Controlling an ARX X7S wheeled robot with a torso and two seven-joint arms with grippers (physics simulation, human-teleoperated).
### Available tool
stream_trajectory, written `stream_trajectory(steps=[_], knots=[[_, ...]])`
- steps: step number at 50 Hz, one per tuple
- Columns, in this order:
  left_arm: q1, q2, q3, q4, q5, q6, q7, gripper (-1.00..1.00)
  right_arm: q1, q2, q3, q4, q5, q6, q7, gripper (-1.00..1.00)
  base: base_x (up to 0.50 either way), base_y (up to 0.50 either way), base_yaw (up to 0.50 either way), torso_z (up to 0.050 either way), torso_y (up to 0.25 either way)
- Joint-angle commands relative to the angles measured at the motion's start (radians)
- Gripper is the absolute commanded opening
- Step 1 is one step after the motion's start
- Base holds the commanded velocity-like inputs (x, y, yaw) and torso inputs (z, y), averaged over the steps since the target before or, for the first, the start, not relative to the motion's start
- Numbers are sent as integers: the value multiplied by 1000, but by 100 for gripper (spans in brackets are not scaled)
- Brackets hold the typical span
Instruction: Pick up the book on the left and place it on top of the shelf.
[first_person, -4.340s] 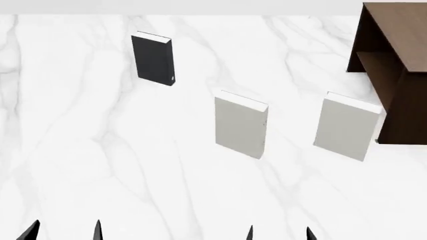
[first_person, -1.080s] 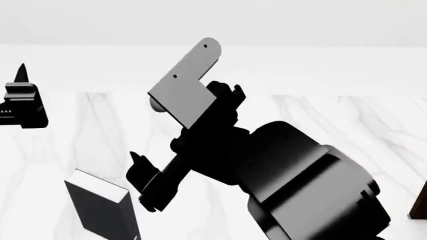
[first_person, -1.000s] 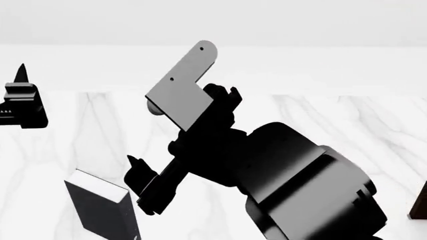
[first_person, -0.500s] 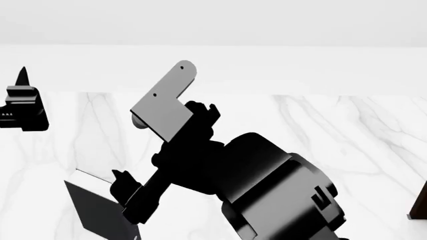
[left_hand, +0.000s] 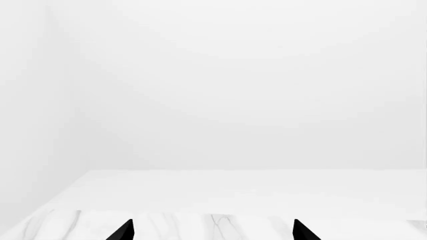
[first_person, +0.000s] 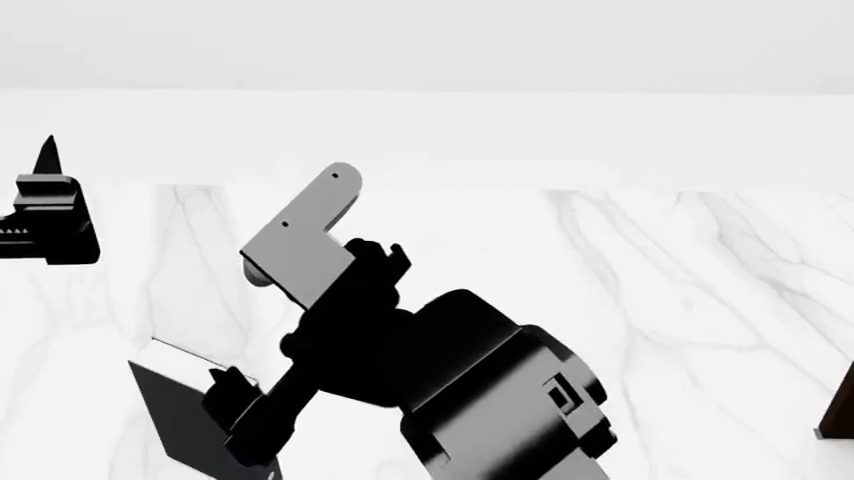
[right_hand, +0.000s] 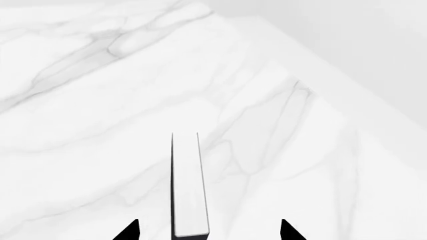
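Two fingertips of your right end effector (right_hand: 208, 231) sit spread wide on either side of the book (right_hand: 188, 190), which stands upright on the marble tabletop (right_hand: 87, 100) with its white page edge facing the wrist camera. You have lined the gap up with the thin edge so that the fingers can press on the two covers; neither tip appears to touch it yet. In the head view the same book (first_person: 180, 415) is below and ahead of that end effector (first_person: 247, 425), near the lower edge of the picture.

Your left end effector (left_hand: 212, 232) is raised well away from the book and points out past the far side of the tabletop at a blank wall; its tips are spread and hold nothing.

Much is hidden. Your right arm blocks the middle of the head view, the book is cut off at the frame edge, and only a dark sliver of the shelf (first_person: 841, 410) shows, far out to the right of the right end effector. The two pale books are out of sight.
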Motion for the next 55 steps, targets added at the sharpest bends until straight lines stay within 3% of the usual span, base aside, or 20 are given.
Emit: stream_trajectory(steps=[1,30,55], knots=[[1,-2,-1,7,-6,-3,-3,100,12,-59,-30,156,-25,-80,-18,100,0,0,0,0,0],[8,-9,15,0,-14,12,-2,100,45,-143,-170,444,50,-262,-24,100,0,0,0,0,0],[25,-17,12,-5,-19,26,-7,100,153,-146,-708,675,558,-513,72,100,0,0,0,0,0]])
